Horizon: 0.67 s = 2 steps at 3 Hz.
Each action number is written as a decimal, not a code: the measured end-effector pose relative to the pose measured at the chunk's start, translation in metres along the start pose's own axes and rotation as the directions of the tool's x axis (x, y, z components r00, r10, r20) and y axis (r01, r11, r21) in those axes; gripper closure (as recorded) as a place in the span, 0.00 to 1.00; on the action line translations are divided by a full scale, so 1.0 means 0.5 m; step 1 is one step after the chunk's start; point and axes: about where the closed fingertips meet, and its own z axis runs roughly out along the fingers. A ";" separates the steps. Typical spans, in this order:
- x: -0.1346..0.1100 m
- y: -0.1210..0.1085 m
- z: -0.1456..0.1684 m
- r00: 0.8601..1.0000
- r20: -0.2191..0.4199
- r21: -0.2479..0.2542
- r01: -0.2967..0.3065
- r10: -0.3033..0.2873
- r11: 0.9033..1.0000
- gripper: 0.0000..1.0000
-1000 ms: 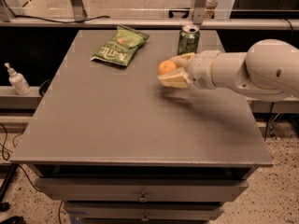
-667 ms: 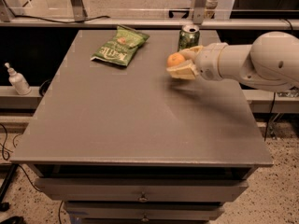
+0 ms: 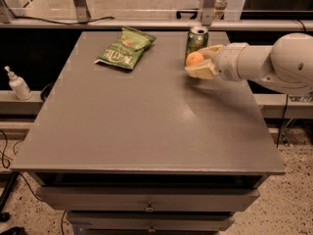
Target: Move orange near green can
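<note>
The orange [image 3: 194, 58] is a small round orange fruit held between my gripper's cream fingers [image 3: 200, 71], just in front of the green can. The green can [image 3: 196, 39] stands upright near the table's far edge, right of centre, with a silver top. My gripper [image 3: 198, 61] reaches in from the right on a white arm [image 3: 264, 62] and is shut on the orange, low over the table top, right beside the can.
A flat green chip bag [image 3: 126, 48] lies at the far left-centre of the grey table [image 3: 146, 126]. A white pump bottle [image 3: 18, 83] stands on a ledge left of the table. Metal frame posts [image 3: 208, 4] rise behind the far edge.
My gripper has carried the orange farther back and to the right, from the table's middle-right to just in front of the green can.
</note>
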 end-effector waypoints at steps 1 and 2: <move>0.017 -0.004 0.011 1.000 -0.001 0.001 -0.016 0.016 1.000 0.83; 0.033 0.001 0.021 0.999 0.003 -0.009 -0.032 0.032 0.999 0.59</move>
